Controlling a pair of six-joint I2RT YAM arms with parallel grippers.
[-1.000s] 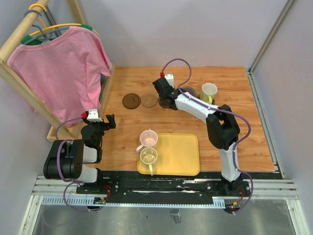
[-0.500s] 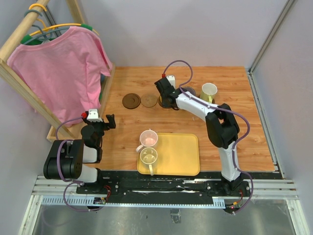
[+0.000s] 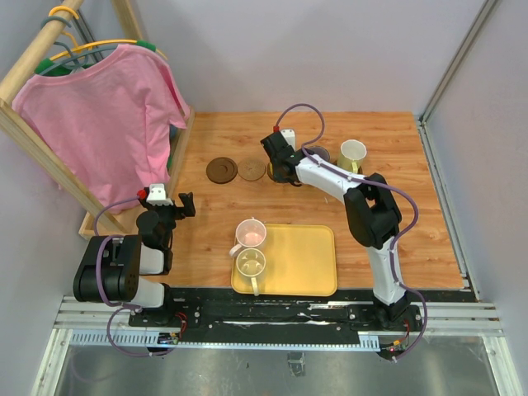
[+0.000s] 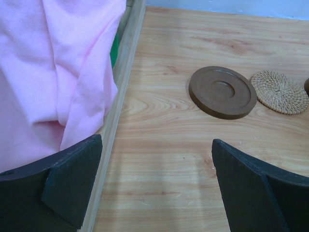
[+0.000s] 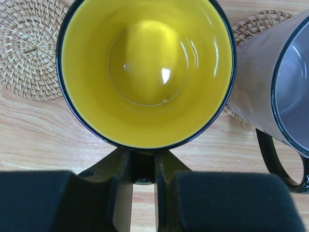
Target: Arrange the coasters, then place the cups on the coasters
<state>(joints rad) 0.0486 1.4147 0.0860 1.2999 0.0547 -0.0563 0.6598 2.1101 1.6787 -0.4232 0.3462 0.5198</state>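
My right gripper (image 5: 143, 164) is shut on the dark handle of the yellow cup (image 5: 147, 63), which fills the right wrist view; what lies under it is hidden. A tan woven coaster (image 5: 29, 53) lies to its left. To its right, a grey-purple cup (image 5: 275, 96) stands on another woven coaster (image 5: 251, 24). In the top view the right gripper (image 3: 281, 167) sits just right of the tan coaster (image 3: 252, 169) and a dark brown coaster (image 3: 221, 170). A cream cup (image 3: 352, 154) stands at the back right. My left gripper (image 4: 157, 179) is open over bare wood, short of the dark brown coaster (image 4: 222, 92).
A yellow tray (image 3: 301, 260) near the front carries a pink cup (image 3: 250, 233) and a white cup (image 3: 250, 264) at its left edge. A wooden rack with a pink shirt (image 3: 107, 115) stands along the left side, close to the left arm.
The right gripper has moved slightly down with the yellow cup in its grip. The left arm has not moved.
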